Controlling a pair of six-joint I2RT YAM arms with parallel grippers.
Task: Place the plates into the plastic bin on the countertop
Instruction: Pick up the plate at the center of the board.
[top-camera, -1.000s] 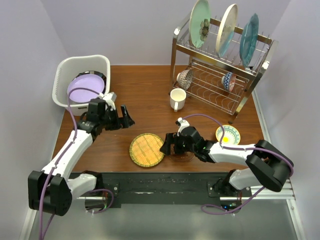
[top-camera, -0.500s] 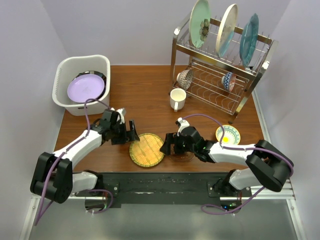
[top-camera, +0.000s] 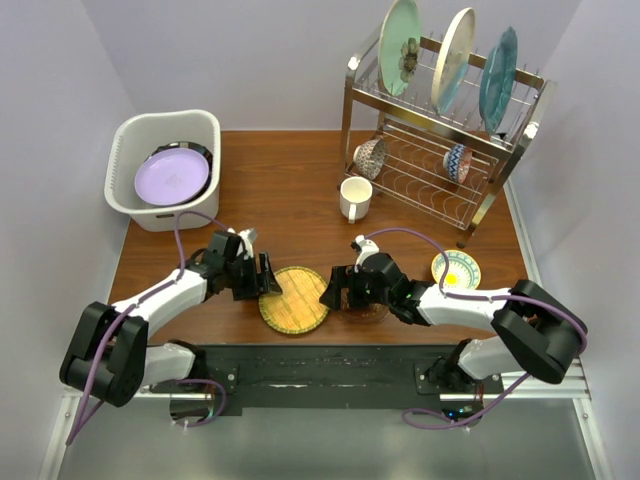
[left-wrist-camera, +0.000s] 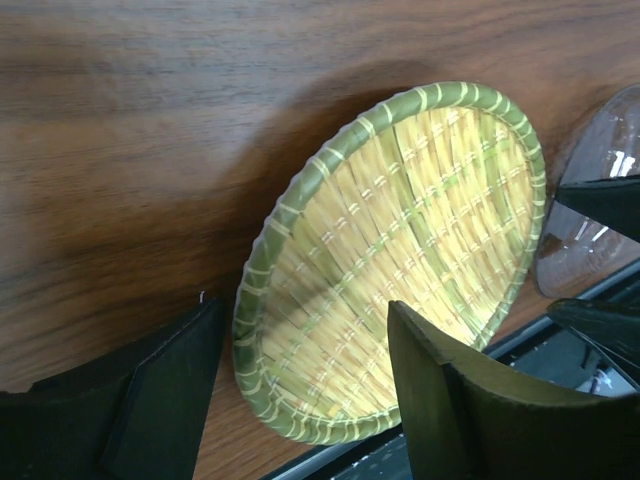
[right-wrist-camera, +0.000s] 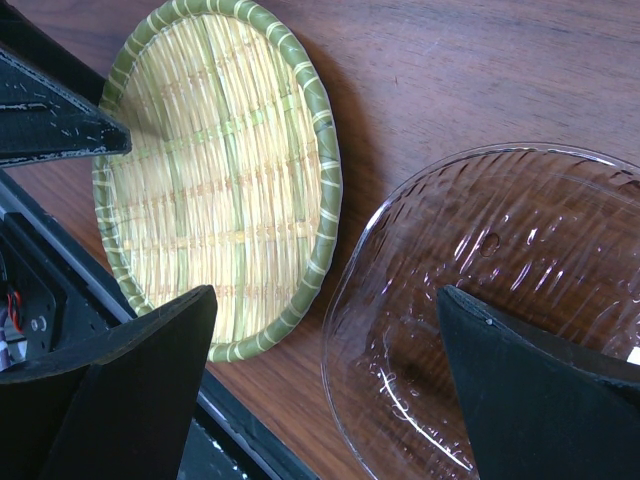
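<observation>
I had the left claw (top-camera: 265, 278) over the woven plate's (top-camera: 294, 298) left rim, jaws apart, a finger each side, nothing gripped. Right claw (top-camera: 332, 288) gaped over the glass dish (right-wrist-camera: 500, 300). Lavender plate (top-camera: 172, 177) lay in the bin (top-camera: 165, 115), far-left tabletop (top-camera: 290, 190).

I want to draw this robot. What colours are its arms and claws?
White tubes with black joints make the left arm and right arm. A purple cable loops along each. The left gripper and right gripper are black, with two wedge-shaped fingers.
</observation>
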